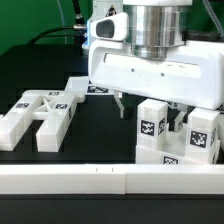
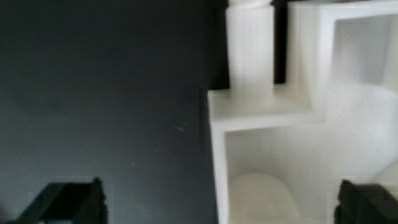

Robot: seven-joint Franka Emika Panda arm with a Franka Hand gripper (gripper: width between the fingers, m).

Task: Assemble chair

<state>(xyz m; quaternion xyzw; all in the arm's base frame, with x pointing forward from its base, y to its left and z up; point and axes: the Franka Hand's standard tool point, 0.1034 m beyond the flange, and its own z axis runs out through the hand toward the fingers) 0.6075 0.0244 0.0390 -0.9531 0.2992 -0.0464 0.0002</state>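
Note:
My gripper (image 1: 150, 112) hangs open over the white chair blocks at the exterior view's right. It holds nothing. Two upright white blocks with black-and-white tags, one (image 1: 150, 128) and another (image 1: 201, 136), stand just below the hand. The H-shaped frame (image 1: 42, 117) lies flat on the black table at the exterior view's left. In the wrist view a white notched part (image 2: 267, 135) reaches in between the two dark fingertips (image 2: 71, 203), closer to one side, and touches neither. The gripper (image 2: 222, 205) stands wide there.
A long low white bar (image 1: 100, 181) runs along the table's front edge. Behind the frame lies a low white piece with tags (image 1: 88, 87), partly hidden by the arm. Bare black table (image 1: 100, 130) lies between the frame and the blocks.

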